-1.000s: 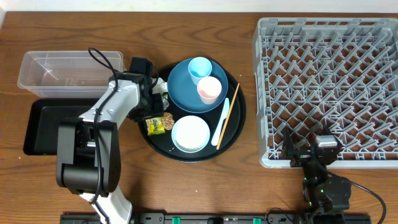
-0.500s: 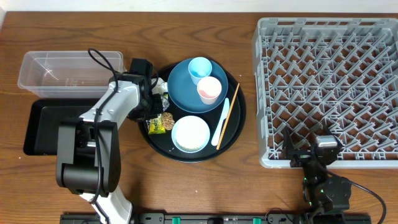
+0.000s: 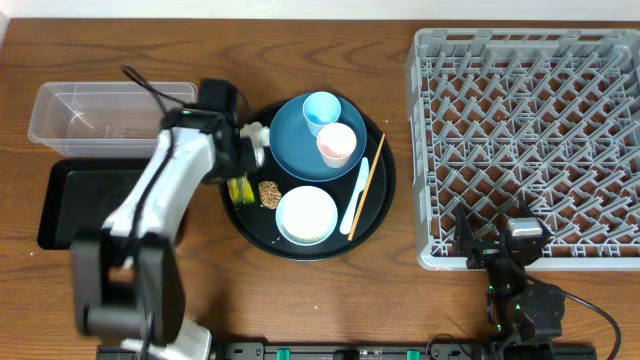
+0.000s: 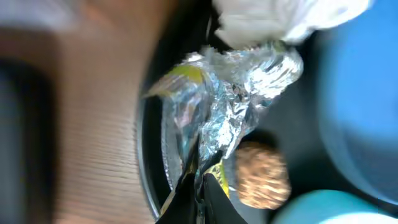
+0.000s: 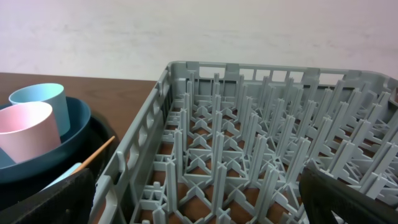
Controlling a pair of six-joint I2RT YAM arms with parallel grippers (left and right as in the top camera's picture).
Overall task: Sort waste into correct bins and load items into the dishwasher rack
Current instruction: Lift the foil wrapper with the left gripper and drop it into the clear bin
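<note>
My left gripper is shut on the silvery green-yellow snack wrapper at the left rim of the round black tray. The brown biscuit lump lies just beside it. The white tissue lies beyond the wrapper, against the blue plate. The plate holds the pale blue cup and the pink cup. The bowl, white spoon and chopstick are on the tray. My right gripper is open and empty at the front edge of the grey rack.
The clear tub and the shallow black tray lie to the left of the round tray, next to my left arm. The rack fills the right wrist view. Both cups show at its left.
My left arm has risen and swung a little left and up. The wrapper has moved left with it, away from the biscuit lump. The right arm has not moved.
</note>
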